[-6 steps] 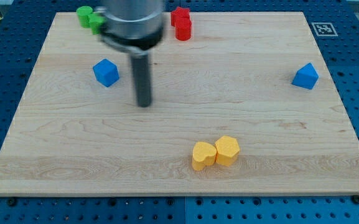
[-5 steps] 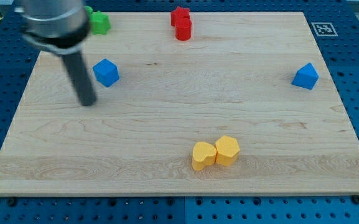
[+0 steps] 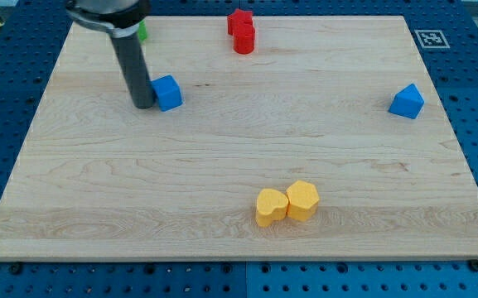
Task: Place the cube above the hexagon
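Note:
A blue cube [image 3: 168, 92] lies on the wooden board [image 3: 239, 165] at the upper left. My tip [image 3: 142, 105] touches the cube's left side. A yellow hexagon [image 3: 302, 199] lies near the view's bottom centre, touching a yellow heart-like block [image 3: 270, 207] on its left. The cube is far up and to the left of the hexagon.
Two red blocks [image 3: 241, 31] sit at the top centre. A second blue block [image 3: 406, 101] sits at the right. A green block [image 3: 142, 31] is mostly hidden behind the arm at the top left. A marker tag [image 3: 431, 38] is off the board's top right corner.
My tip swung left past the blue cube, then came back right against its left side. The cube has slid a little to the right.

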